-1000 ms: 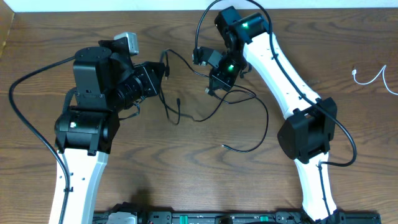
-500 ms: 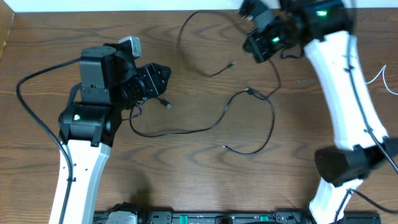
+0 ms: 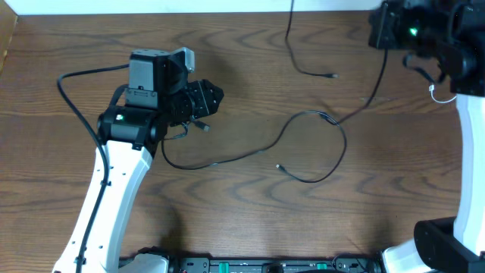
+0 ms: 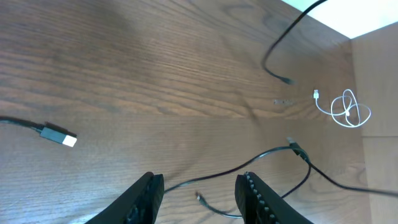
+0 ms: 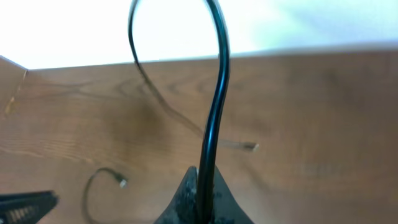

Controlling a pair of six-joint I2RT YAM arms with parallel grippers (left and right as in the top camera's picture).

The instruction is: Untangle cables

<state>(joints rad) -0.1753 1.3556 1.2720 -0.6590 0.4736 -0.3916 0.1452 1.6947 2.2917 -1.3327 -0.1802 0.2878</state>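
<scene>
The left gripper [image 4: 199, 198] is hovering over the table [image 3: 242, 220] at ten o'clock, jaws spread; the right gripper [image 5: 200, 199] is hanging at one o'clock, pinching a black cable [image 5: 214, 106] that is trailing toward loops at centre; the right arm [image 3: 470, 114] is partly hiding the white cable [image 4: 348, 111] at three o'clock; overhead, the right fingertips are blurring into the dark housing.

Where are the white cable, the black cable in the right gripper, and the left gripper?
white cable [image 4: 349, 111], left wrist view, its coiled part.
black cable [image 5: 213, 112], right wrist view, strand rising from the grip.
left gripper [image 4: 199, 182], left wrist view, midpoint of its open gap.
</scene>
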